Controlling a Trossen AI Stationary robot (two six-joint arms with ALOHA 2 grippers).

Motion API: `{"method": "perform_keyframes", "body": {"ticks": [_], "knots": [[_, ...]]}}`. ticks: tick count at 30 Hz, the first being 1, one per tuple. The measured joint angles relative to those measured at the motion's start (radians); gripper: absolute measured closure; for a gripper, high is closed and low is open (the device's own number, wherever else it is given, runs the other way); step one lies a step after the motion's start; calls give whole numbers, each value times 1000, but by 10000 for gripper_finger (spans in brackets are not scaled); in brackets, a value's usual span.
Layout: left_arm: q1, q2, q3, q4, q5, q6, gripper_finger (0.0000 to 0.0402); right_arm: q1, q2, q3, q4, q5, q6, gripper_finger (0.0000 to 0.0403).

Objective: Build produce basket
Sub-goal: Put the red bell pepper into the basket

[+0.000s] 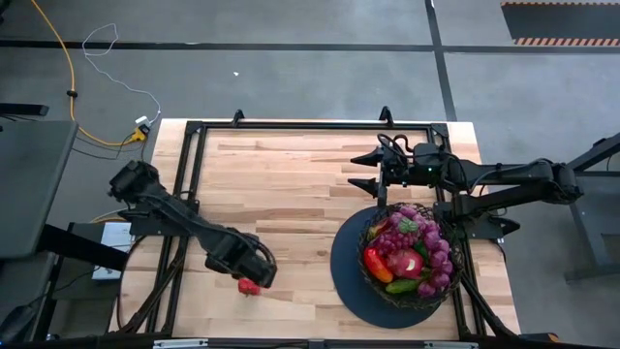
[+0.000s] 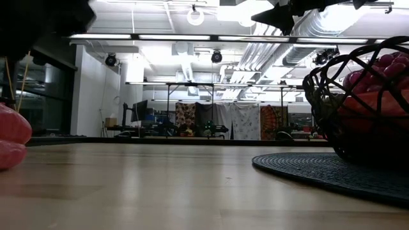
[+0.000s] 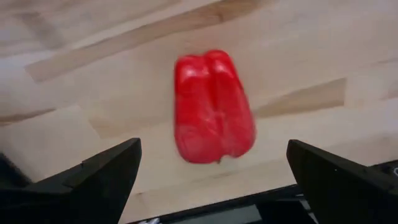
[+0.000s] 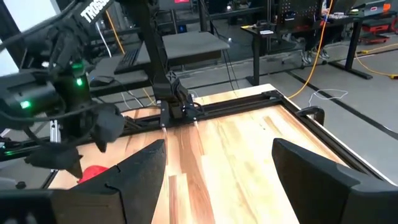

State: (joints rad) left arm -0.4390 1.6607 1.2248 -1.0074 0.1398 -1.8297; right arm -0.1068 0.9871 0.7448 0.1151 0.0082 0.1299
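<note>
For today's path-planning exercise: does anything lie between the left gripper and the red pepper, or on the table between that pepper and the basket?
Nothing visible does, except the mat under the basket. The left gripper hangs open over the red pepper, no object between. Between the pepper and the basket only bare table and the edge of the dark round mat show. The right gripper waits open behind the basket.

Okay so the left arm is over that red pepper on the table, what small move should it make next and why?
Probably lower the left gripper straight down around the red pepper and then close. Its fingers are spread wide with the pepper lying free on the table between them, not yet gripped. The basket already holds the other produce, and the right gripper waits open beyond it.
</note>
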Motion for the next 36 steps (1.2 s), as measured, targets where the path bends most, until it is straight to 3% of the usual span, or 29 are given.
{"method": "perform_keyframes", "body": {"ticks": [9,18,27,31,36], "knots": [[28,38,-143,160,26,-44,9,0,0,0,-26,5,0,119],[34,37,-244,407,73,-80,9,0,0,0,-30,81,-26,119],[32,37,-277,431,127,-84,14,0,0,0,-30,107,-18,119],[40,37,-277,439,166,-52,48,0,0,0,-30,107,-17,119],[74,22,-277,436,175,59,130,0,0,0,-29,107,-16,119]]}}
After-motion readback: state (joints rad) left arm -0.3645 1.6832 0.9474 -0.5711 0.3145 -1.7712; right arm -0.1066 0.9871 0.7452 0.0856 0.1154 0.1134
